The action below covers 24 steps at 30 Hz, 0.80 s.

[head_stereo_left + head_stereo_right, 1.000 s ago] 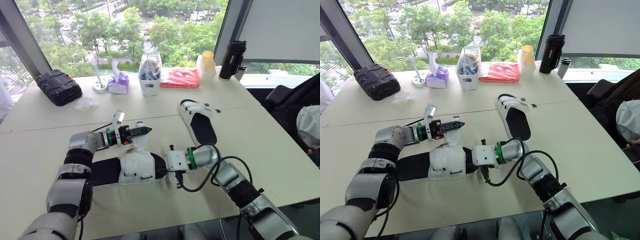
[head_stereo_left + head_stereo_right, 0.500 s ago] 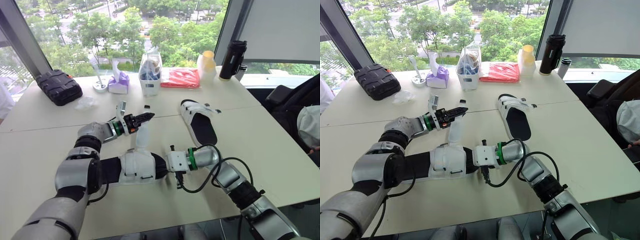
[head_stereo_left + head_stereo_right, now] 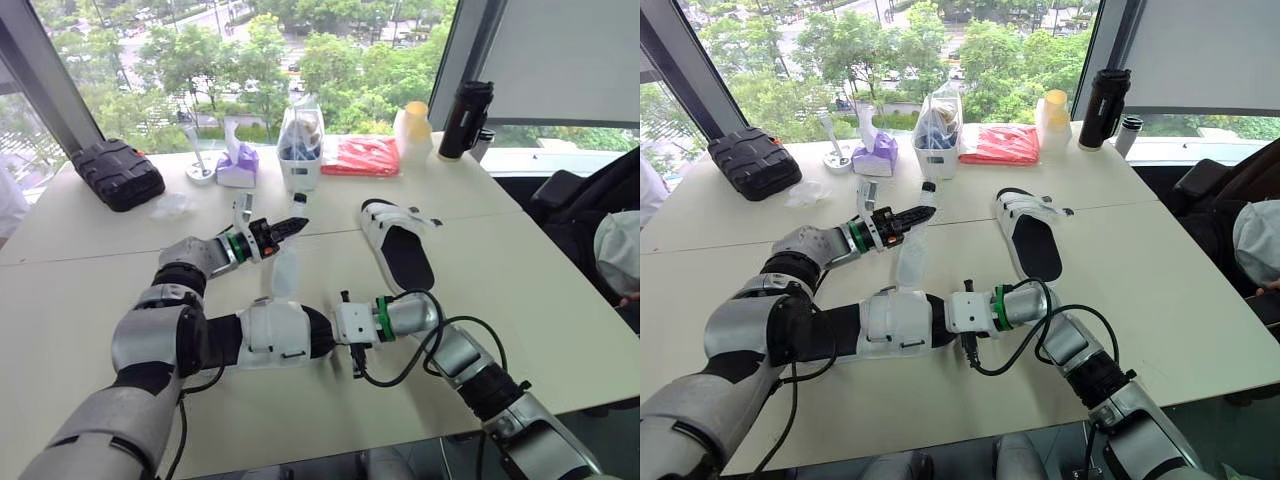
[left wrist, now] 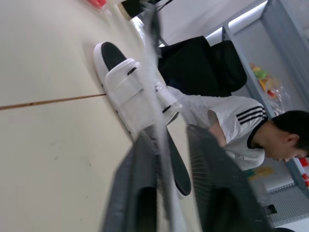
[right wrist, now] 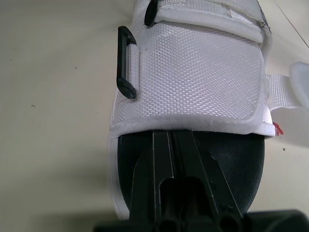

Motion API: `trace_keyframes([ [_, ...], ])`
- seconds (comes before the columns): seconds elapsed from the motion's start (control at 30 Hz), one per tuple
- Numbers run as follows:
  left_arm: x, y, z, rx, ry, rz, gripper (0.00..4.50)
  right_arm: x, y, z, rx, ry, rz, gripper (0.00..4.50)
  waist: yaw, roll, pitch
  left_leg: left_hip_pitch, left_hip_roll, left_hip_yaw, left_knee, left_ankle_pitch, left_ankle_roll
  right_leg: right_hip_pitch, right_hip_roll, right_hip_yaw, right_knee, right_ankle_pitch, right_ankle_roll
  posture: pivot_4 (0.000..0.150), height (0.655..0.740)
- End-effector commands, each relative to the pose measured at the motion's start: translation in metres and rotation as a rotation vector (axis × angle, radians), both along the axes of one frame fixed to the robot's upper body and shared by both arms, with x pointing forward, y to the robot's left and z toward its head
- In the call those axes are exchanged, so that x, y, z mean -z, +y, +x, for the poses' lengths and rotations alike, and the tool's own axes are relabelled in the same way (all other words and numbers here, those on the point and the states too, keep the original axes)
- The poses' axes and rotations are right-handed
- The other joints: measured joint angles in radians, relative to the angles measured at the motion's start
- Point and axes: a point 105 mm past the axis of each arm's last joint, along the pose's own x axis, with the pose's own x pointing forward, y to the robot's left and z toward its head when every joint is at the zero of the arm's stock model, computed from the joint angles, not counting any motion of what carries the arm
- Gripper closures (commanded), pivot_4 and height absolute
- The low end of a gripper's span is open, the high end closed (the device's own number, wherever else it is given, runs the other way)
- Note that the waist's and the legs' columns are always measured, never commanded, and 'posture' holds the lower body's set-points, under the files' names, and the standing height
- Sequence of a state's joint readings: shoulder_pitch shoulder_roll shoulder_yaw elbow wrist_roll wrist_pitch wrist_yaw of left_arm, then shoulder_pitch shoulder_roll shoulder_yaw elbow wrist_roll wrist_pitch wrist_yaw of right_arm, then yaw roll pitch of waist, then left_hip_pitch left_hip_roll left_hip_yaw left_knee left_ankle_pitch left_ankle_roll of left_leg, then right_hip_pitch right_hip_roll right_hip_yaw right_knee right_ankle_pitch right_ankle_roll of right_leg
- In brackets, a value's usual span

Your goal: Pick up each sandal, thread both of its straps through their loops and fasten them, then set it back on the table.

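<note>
One white sandal with a black footbed (image 3: pixel 270 335) lies near the table's front, toe toward my right arm. My right gripper (image 5: pixel 173 145) is shut on its toe end, just past the white upper (image 5: pixel 193 72) with its black loop (image 5: pixel 126 63). A white strap (image 3: pixel 283 272) runs from this sandal toward the table's far side. My left gripper (image 3: pixel 296 225) is closing on the strap's end, which passes between its fingers (image 4: pixel 140 193). The second sandal (image 3: pixel 398 245) lies apart to the right, straps across its upper.
Along the far edge stand a black case (image 3: pixel 118 173), a purple tissue box (image 3: pixel 237 165), a white bin (image 3: pixel 298 150), a red packet (image 3: pixel 360 156), a yellow-topped bottle (image 3: pixel 412 130) and a black flask (image 3: pixel 463 118). A person (image 4: pixel 231 125) sits at the right.
My left gripper has moved away from the sandal toward the far side, drawing the strap out straight, and its fingers are closing on it. The right arm and sandal have stayed put.
</note>
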State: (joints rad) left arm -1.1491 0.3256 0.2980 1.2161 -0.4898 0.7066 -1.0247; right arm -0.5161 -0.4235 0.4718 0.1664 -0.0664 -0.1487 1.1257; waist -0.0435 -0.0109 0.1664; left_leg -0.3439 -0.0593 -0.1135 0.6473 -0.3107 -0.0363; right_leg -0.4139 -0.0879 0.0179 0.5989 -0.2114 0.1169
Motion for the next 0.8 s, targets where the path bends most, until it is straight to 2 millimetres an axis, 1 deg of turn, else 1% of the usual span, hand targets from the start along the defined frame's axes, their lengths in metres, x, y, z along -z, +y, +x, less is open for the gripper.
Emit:
trace_keyframes([
  [0.03, -0.024, 0.006, 0.000, 0.020, -0.096, -0.007, 4.45, 0.030, -0.009, -0.006, 0.003, 0.070, -0.118, 4.50, 0.000, 0.000, 0.000, 0.000, 0.000, 0.000, 0.000, 0.000, 0.000, 0.000, 0.000, 0.000, 0.000, 0.000, 0.000, 0.150, 0.7400],
  [0.1, -0.028, 0.006, -0.003, 0.056, -0.137, 0.008, 4.45, 0.030, -0.009, -0.007, 0.001, 0.071, -0.119, 4.50, 0.000, 0.000, 0.000, 0.000, 0.000, 0.000, 0.000, 0.000, 0.000, 0.000, 0.000, 0.000, 0.000, 0.000, 0.000, 0.150, 0.7400],
  [0.17, -0.035, 0.003, -0.011, 0.125, -0.238, 0.041, 4.45, 0.031, -0.009, -0.007, -0.001, 0.071, -0.121, 4.50, 0.001, 0.000, 0.000, 0.000, 0.000, 0.000, 0.000, 0.000, 0.000, 0.000, 0.000, 0.000, 0.001, 0.000, 0.000, 0.150, 0.7400],
  [0.27, -0.041, -0.006, -0.035, 0.275, -0.416, 0.136, 4.45, 0.031, -0.010, -0.006, -0.002, 0.071, -0.125, 4.50, -0.001, 0.000, 0.000, 0.000, 0.000, 0.001, 0.000, 0.001, -0.002, 0.000, 0.000, 0.000, 0.001, 0.000, 0.000, 0.150, 0.7400],
  [0.3, -0.045, -0.010, -0.047, 0.336, -0.460, 0.139, 4.45, 0.031, -0.011, -0.006, -0.001, 0.071, -0.126, 4.50, -0.001, 0.000, 0.000, 0.000, 0.001, 0.001, 0.000, 0.003, -0.005, 0.000, 0.000, 0.001, 0.001, 0.000, 0.000, 0.150, 0.7400],
  [0.37, -0.051, -0.019, -0.079, 0.451, -0.617, 0.195, 4.45, 0.031, -0.012, -0.005, -0.002, 0.071, -0.129, 4.50, -0.004, 0.000, 0.000, 0.000, 0.001, 0.001, 0.000, 0.003, -0.005, 0.000, 0.000, 0.001, 0.001, 0.000, 0.000, 0.150, 0.7400],
  [0.47, -0.041, -0.030, -0.126, 0.580, -0.831, 0.328, 4.45, 0.032, -0.014, -0.006, -0.004, 0.075, -0.133, 4.50, 0.001, 0.000, 0.000, 0.000, 0.003, 0.002, 0.000, 0.003, -0.006, -0.001, 0.000, 0.003, 0.001, 0.000, 0.000, 0.150, 0.7400],
  [0.53, -0.036, -0.034, -0.146, 0.610, -0.926, 0.362, 4.45, 0.034, -0.015, -0.007, -0.008, 0.079, -0.136, 4.50, 0.003, 0.001, 0.000, 0.000, 0.003, 0.002, 0.000, 0.002, -0.004, -0.001, -0.001, 0.004, 0.001, 0.000, 0.000, 0.150, 0.7400],
  [0.57, -0.036, -0.035, -0.152, 0.614, -0.958, 0.368, 4.45, 0.034, -0.015, -0.008, -0.009, 0.081, -0.137, 4.50, 0.006, 0.001, 0.000, 0.000, 0.003, 0.002, 0.000, 0.000, -0.001, -0.001, -0.001, 0.004, 0.001, 0.000, 0.000, 0.150, 0.7400],
  [0.63, -0.034, -0.035, -0.161, 0.613, -1.021, 0.395, 4.45, 0.035, -0.015, -0.009, -0.016, 0.086, -0.142, 4.50, 0.009, 0.001, 0.000, 0.001, 0.003, 0.002, 0.000, 0.000, -0.001, 0.001, -0.001, 0.003, 0.000, 0.000, 0.000, 0.150, 0.7400],
  [0.67, -0.029, -0.034, -0.164, 0.619, -1.075, 0.445, 4.45, 0.035, -0.016, -0.009, -0.021, 0.089, -0.146, 4.50, 0.009, 0.001, 0.000, 0.001, 0.003, 0.002, 0.000, 0.000, -0.001, 0.002, -0.001, 0.003, 0.000, 0.000, -0.001, 0.150, 0.7400],
  [0.8, -0.024, -0.027, -0.176, 0.655, -1.209, 0.513, 4.45, 0.039, -0.017, -0.015, -0.054, 0.102, -0.165, 4.50, 0.010, 0.001, 0.000, 0.003, 0.002, 0.002, 0.000, 0.000, -0.001, 0.003, 0.000, 0.003, 0.000, 0.000, -0.001, 0.150, 0.7400],
])
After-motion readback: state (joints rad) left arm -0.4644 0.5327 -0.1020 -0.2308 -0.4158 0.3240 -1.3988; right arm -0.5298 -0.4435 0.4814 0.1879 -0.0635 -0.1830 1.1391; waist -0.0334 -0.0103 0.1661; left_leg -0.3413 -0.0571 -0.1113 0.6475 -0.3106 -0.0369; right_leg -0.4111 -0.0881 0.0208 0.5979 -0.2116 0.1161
